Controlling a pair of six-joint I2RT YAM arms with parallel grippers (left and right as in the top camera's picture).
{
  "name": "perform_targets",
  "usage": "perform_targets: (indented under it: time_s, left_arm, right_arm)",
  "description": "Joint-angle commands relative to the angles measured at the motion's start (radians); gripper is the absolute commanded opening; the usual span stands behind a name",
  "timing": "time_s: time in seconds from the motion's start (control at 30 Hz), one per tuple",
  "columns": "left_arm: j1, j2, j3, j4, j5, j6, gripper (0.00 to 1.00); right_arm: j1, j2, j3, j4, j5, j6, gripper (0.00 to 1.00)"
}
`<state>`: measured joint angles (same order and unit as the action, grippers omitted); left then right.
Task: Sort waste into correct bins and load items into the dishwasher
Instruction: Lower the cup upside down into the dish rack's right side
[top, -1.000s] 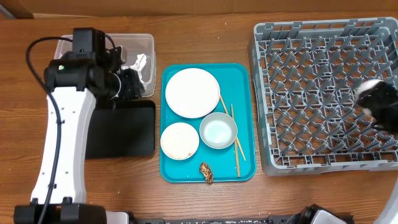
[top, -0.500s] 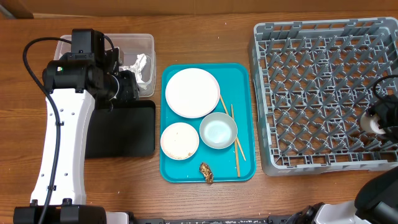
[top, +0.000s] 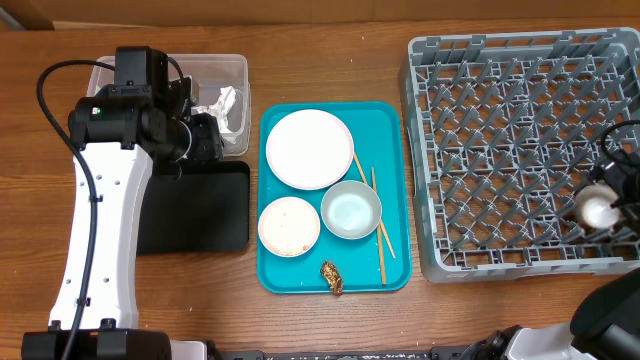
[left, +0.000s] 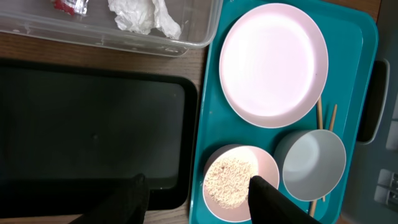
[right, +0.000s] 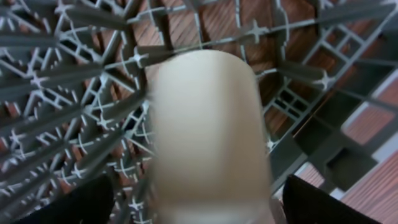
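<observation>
Right tool (right: 199, 194) stands spread, the cup (right: 208, 130) loose between its fingers, down among the rack (right: 74, 93) pegs; best lift straight up so neither finger tips it

The right gripper (right: 198, 202) moved from above the right side of the grey dish rack (top: 500, 120) toward the rack's near-right corner, bringing the small white cup (top: 597, 210) down among the pegs there. Its jaws then spread wider, and in the blurred wrist view the fingers seemed to have let go of the cup
</observation>
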<state>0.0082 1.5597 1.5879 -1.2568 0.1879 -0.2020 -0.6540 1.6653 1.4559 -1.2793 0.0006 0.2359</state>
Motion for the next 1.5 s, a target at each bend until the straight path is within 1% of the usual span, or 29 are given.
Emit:
perform_targets:
  time_s: [0.0, 0.3, 0.33, 0.37, 0.4, 0.43, 0.47, 0.5, 0.53, 0.57, 0.6, 0.83, 1.0, 1.13, 1.23, 1.27, 1.4, 1.47]
  left_arm:
    - [-0.003, -0.004, 0.014, 0.001, -0.012, 0.011, 0.54]
    - [-0.003, -0.004, 0.014, 0.001, -0.011, 0.011, 0.54]
    - [-0.003, -0.004, 0.014, 0.001, -0.012, 0.011, 0.54]
    - [-0.003, -0.004, 0.014, 0.001, -0.012, 0.011, 0.54]
    - [-0.003, -0.004, 0.014, 0.001, -0.012, 0.011, 0.54]
    - [-0.003, -0.004, 0.014, 0.001, -0.012, 0.011, 0.54]
    - [-0.003, -0.004, 0.014, 0.001, -0.012, 0.011, 0.54]
    - [-0.003, -0.004, 0.014, 0.002, -0.012, 0.011, 0.54]
    - [-0.003, -0.004, 0.014, 0.002, -0.012, 0.011, 0.54]
    - [-0.003, -0.004, 0.014, 0.002, -0.012, 0.011, 0.54]
    - [-0.003, -0.004, 0.014, 0.002, -0.012, 0.011, 0.54]
    - [-0.003, -0.004, 0.014, 0.001, -0.012, 0.011, 0.54]
    - [-0.003, -0.004, 0.014, 0.001, -0.012, 0.011, 0.54]
    - [-0.003, -0.004, 0.014, 0.002, -0.012, 0.011, 0.54]
    - [-0.003, -0.004, 0.014, 0.001, -0.012, 0.011, 0.54]
    - [-0.003, -0.004, 0.014, 0.001, -0.012, 0.011, 0.54]
    - [-0.003, -0.004, 0.014, 0.0, -0.012, 0.011, 0.54]
    - [-0.003, -0.004, 0.014, 0.002, -0.012, 0.011, 0.54]
  right_arm:
    - [-0.004, -0.002, 0.021, 0.0, 0.008, 0.004, 0.9]
    - [-0.003, -0.002, 0.021, -0.003, 0.004, 0.005, 0.89]
    - [-0.003, -0.002, 0.021, -0.003, -0.003, 0.004, 0.87]
    - [-0.003, -0.002, 0.021, -0.007, -0.011, 0.004, 0.81]
    - [-0.003, -0.002, 0.021, -0.011, -0.021, 0.004, 0.73]
    - [-0.003, -0.002, 0.021, -0.017, -0.031, 0.004, 0.55]
    - [-0.003, -0.002, 0.021, -0.023, -0.034, 0.004, 0.43]
    - [-0.003, -0.002, 0.02, -0.027, -0.036, 0.004, 0.27]
    - [-0.003, -0.002, 0.018, -0.028, -0.036, 0.004, 0.18]
    - [-0.003, -0.002, 0.015, -0.028, -0.035, 0.004, 0.13]
    - [-0.003, -0.002, 0.01, -0.026, -0.035, 0.004, 0.1]
    - [-0.004, -0.002, -0.062, 0.036, -0.035, 0.004, 0.1]
    - [-0.004, -0.002, -0.063, 0.056, -0.03, 0.005, 0.1]
    - [-0.004, -0.002, -0.063, 0.095, 0.017, 0.014, 0.1]
    - [-0.004, -0.002, -0.063, 0.148, 0.098, 0.078, 0.1]
    - [-0.004, -0.002, -0.063, 0.162, 0.104, 0.08, 0.1]
    - [-0.004, -0.003, -0.063, 0.182, 0.06, 0.079, 0.1]
    - [-0.004, -0.003, -0.058, 0.166, 0.007, 0.073, 0.06]
